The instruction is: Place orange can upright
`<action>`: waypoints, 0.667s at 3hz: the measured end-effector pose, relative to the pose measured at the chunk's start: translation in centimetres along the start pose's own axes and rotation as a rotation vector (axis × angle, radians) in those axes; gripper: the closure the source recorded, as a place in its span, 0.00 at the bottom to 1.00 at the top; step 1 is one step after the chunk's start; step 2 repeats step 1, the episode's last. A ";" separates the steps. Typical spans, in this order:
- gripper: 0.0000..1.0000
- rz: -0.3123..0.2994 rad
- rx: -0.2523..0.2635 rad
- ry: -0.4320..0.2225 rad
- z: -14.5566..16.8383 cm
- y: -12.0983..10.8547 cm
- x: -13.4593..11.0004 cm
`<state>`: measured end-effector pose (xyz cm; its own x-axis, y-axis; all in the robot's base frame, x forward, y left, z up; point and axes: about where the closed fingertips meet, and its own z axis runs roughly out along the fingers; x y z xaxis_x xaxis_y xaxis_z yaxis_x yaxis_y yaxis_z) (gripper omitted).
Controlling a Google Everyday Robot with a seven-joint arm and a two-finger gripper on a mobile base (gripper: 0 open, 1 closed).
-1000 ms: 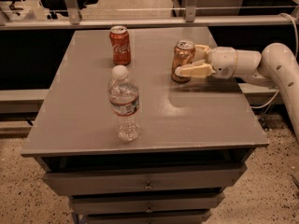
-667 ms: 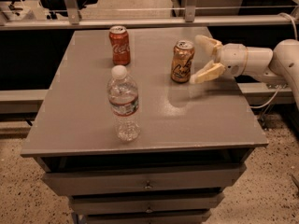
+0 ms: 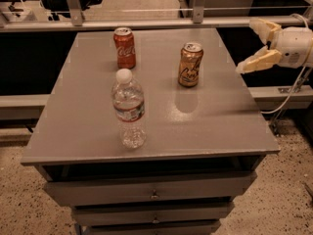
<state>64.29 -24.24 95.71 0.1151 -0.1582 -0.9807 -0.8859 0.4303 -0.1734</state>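
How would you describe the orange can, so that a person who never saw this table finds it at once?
On the grey table, look at the right half, toward the far edge. The orange can stands upright, the open pincer hovering off the table's right side. Unlike the red can to its left and the clear water bottle, it is golden-brown with dark cursive lettering.

- Grey table (image 3: pixel 220 126) up front, drawers (image 3: pixel 146 190) stacked beneath.
- Speckled floor (image 3: pixel 288 204) all around.
- Metal rail (image 3: pixel 156 22) runs behind it.
- Gripper (image 3: pixel 245 47) hangs off the table's right rear edge, fingers spread wide.
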 end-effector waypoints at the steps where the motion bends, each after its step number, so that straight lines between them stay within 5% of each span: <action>1: 0.00 0.004 -0.001 0.001 0.1 0.0 -0.1; 2: 0.00 0.004 -0.001 0.001 0.1 0.0 -0.1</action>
